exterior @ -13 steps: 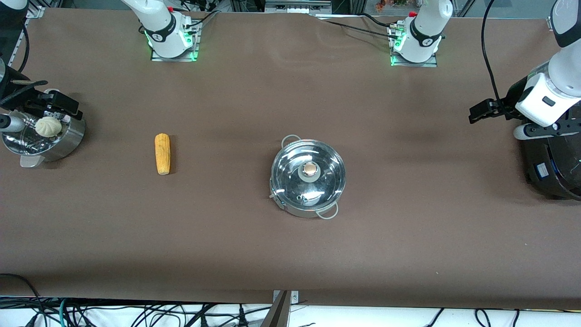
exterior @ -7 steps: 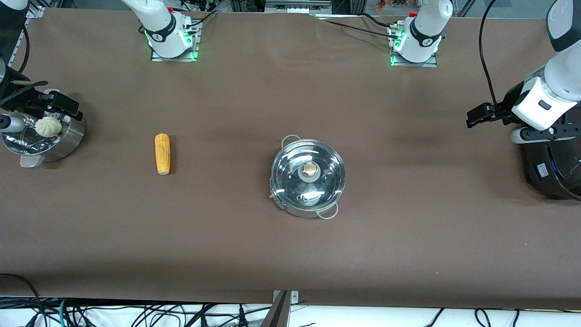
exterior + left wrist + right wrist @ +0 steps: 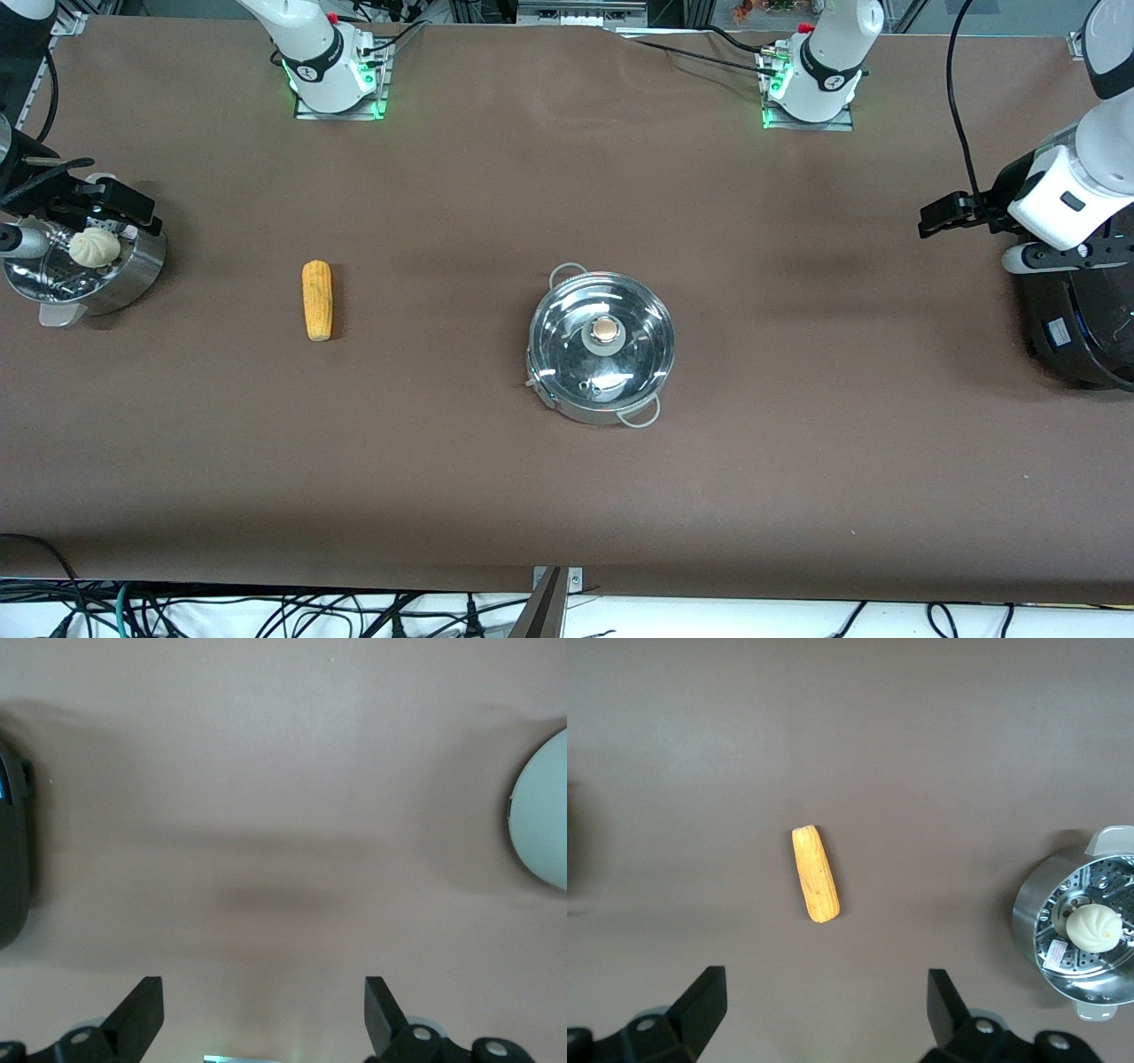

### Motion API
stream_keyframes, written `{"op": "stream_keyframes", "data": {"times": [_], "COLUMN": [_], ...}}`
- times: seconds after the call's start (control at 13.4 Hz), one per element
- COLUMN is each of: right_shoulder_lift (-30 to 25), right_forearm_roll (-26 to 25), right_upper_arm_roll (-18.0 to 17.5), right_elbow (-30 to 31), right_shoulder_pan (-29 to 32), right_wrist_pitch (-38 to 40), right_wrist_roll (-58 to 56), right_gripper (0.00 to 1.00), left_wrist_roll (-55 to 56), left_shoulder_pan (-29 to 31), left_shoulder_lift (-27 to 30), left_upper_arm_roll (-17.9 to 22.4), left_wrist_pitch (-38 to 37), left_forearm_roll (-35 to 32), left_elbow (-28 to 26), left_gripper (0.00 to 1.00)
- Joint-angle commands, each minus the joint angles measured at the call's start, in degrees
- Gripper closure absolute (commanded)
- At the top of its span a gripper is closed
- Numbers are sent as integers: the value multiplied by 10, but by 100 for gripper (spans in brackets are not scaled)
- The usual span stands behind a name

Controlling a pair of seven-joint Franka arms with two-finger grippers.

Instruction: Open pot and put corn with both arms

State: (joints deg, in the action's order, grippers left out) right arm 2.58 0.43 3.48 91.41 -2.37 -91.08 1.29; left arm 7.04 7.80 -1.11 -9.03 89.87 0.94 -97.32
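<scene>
The shiny steel pot (image 3: 602, 347) sits mid-table with its glass lid on, the beige knob (image 3: 605, 330) at the centre. Its pale edge shows in the left wrist view (image 3: 545, 815). The yellow-orange corn (image 3: 317, 299) lies on the cloth toward the right arm's end, also in the right wrist view (image 3: 815, 873). My left gripper (image 3: 941, 217) is open and empty over bare cloth beside the rice cooker; its fingers (image 3: 142, 1010) stand wide apart. My right gripper (image 3: 133, 208) is open and empty over the steamer pot's edge; its fingers (image 3: 704, 1001) stand wide apart.
A steel steamer pot (image 3: 133, 266) with a white bun (image 3: 94, 247) stands at the right arm's end, also in the right wrist view (image 3: 1036, 912). A black rice cooker (image 3: 1076, 323) stands at the left arm's end, with its edge in the left wrist view (image 3: 13, 859).
My left gripper dipped slightly toward the pot, then came back up to about where it was. The right arm, the corn and the pot have not moved.
</scene>
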Motion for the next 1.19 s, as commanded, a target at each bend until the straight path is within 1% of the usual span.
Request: {"op": "stream_keyframes", "data": {"times": [0.0,0.6,0.75,0.82,0.97,1.04,1.12], "right_shoulder_lift": [-7,-7,-8,-7,-7,-8,-7], "right_forearm_roll": [9,8,8,8,8,8,5], "right_upper_arm_roll": [2,2,1,1,1,1,0], "right_elbow": [8,7,7,7,8,9,10], "right_shoulder_pan": [-2,-2,-2,-3,-3,-3,-4], "right_wrist_pitch": [1,10,10,11,11,17,31], "right_wrist_roll": [-2,-3,-2,-3,-3,-2,-1], "right_gripper": [0,0,0,0,0,0,0], "left_wrist_roll": [-15,-8,16,34,38,46,83], "left_shoulder_pan": [7,1,-6,-9,-10,-14,-30], "left_shoulder_lift": [5,3,2,2,1,-3,-20], "left_upper_arm_roll": [-5,-7,-9,-16,-20,-23,-36], "left_wrist_pitch": [-15,-18,-18,-18,-18,-18,-18], "left_forearm_roll": [11,12,11,10,10,12,13], "left_elbow": [17,18,19,19,20,29,49], "left_gripper": [0,0,0,0,0,0,0]}}
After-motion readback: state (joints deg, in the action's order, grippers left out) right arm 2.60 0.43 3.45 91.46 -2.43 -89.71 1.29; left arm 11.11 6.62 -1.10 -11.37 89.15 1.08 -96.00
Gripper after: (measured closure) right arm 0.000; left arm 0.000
